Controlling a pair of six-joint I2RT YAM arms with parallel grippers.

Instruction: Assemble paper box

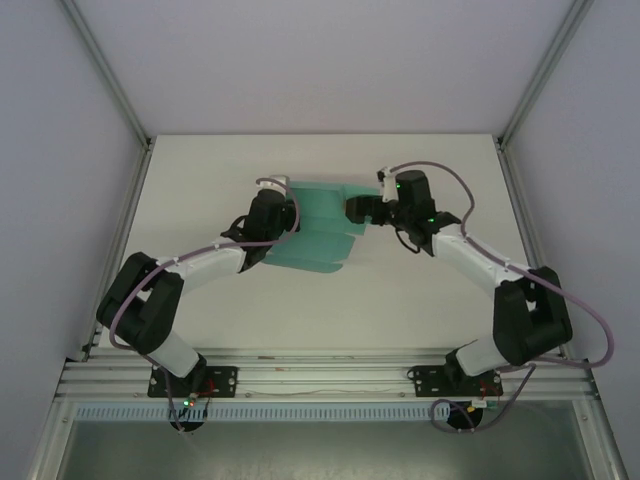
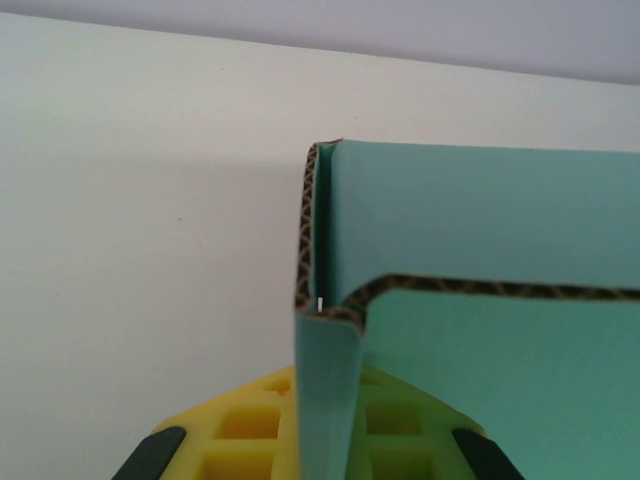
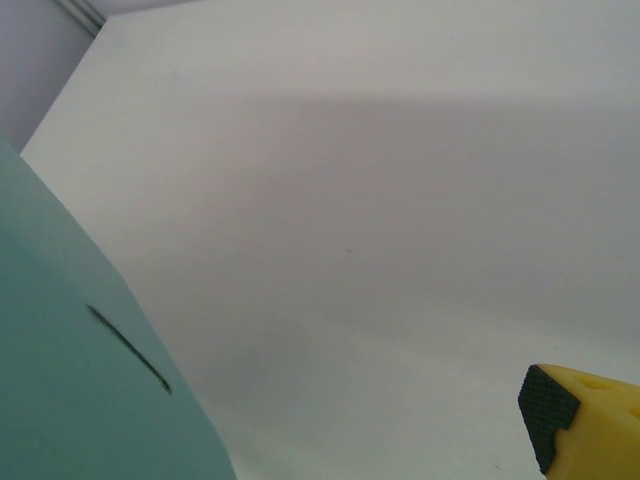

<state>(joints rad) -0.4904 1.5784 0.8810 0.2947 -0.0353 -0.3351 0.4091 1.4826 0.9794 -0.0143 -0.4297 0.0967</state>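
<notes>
Nearest the lens, bolted side by side on the aluminium rail [image 1: 320, 362]: the two arm bases [image 1: 192, 380]. Beyond them, broad and white, the worktop [image 1: 200, 180], shut in left and right by pale panels [image 1: 60, 150]. Bent inward over it from either side, the two black-and-white arms [image 1: 200, 268], wrists close together at mid-worktop. Between those wrists, the paper box [image 1: 318, 232], teal-green card, partly folded, one wall upright, its brown corrugated edge plain in the left wrist view [image 2: 480, 220]. At its left edge, the left tool [image 1: 287, 213], clamped tight on that upright wall, yellow fingers [image 2: 235, 430] on either side of the card. Just beside its right edge, the right tool [image 1: 360, 210], spread wide and gripping nothing. Low at the right of its wrist view, one yellow finger [image 3: 590, 420] with a black pad, bare worktop between it and the paper box [image 3: 70, 390].
</notes>
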